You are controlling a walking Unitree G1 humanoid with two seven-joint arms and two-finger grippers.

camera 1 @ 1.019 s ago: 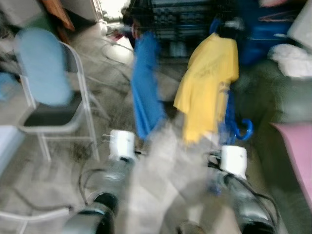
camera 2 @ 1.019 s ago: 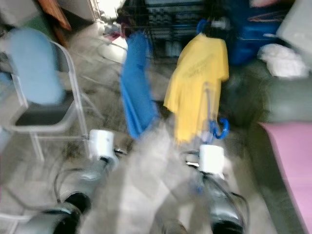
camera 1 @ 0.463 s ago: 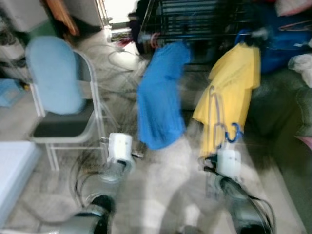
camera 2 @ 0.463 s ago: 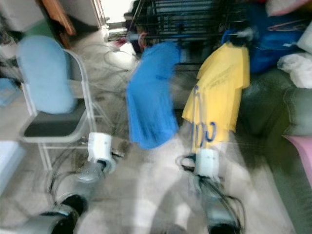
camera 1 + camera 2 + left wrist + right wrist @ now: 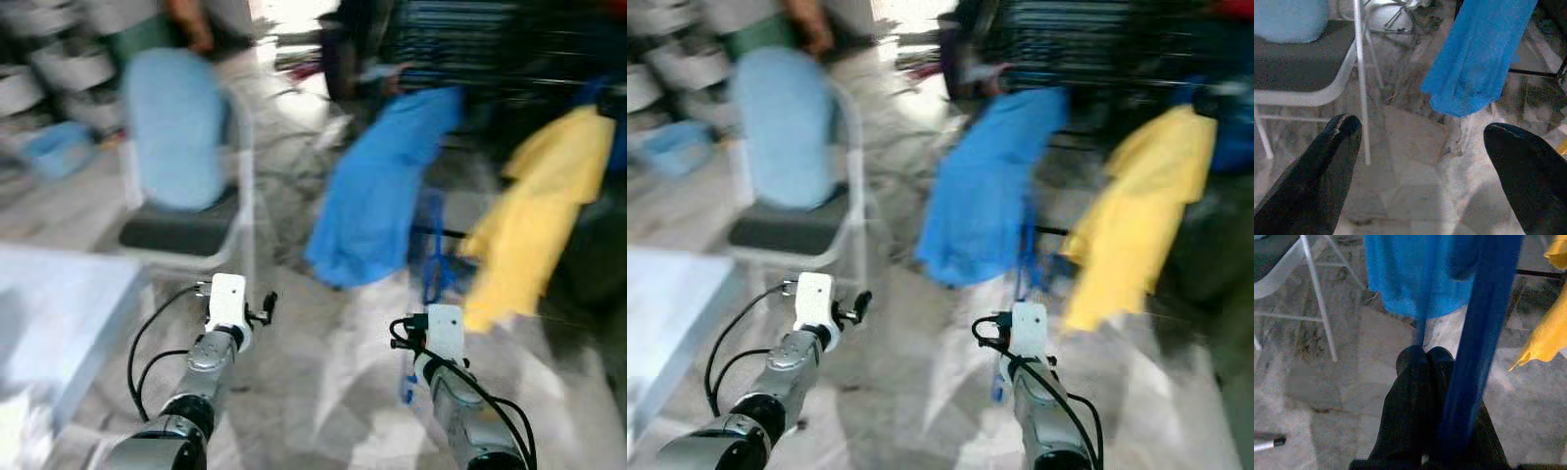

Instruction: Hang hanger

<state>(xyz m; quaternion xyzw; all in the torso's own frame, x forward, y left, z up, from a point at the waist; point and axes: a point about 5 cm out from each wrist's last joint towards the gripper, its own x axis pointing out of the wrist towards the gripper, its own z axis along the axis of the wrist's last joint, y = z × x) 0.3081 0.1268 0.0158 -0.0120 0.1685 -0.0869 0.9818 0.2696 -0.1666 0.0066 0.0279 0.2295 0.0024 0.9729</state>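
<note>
Head views blurred. Both silver arms reach forward over a pale mottled stone floor (image 5: 323, 392).

Right gripper (image 5: 1425, 357): the two black fingers are pressed together, tips touching, clamped on a blue plastic hanger (image 5: 1484, 333). In the right wrist view one thick blue bar of the hanger runs alongside the fingers and past their tips; a thinner blue bar rises straight from between the tips. In the left eye view the hanger (image 5: 431, 255) stands up from the right gripper (image 5: 428, 294), in front of the gap between the two hanging garments. Whether it touches either garment cannot be told through the blur.

Left gripper (image 5: 1420, 142): fingers spread wide apart, nothing between them, touching nothing. It hangs over the floor, pointed toward the chair leg and the hem of the blue cloth.

Ahead: a bright blue garment (image 5: 382, 196) hangs from a dark wire rack (image 5: 460, 39); its hem is clear of the floor. To its right a yellow garment (image 5: 539, 215) hangs from the same rack.

To the robot's left: a metal folding chair with a light-blue padded back and dark seat (image 5: 186, 157), standing upright. Nearer on the left, a pale flat surface (image 5: 49, 313), edges too blurred to identify.
</note>
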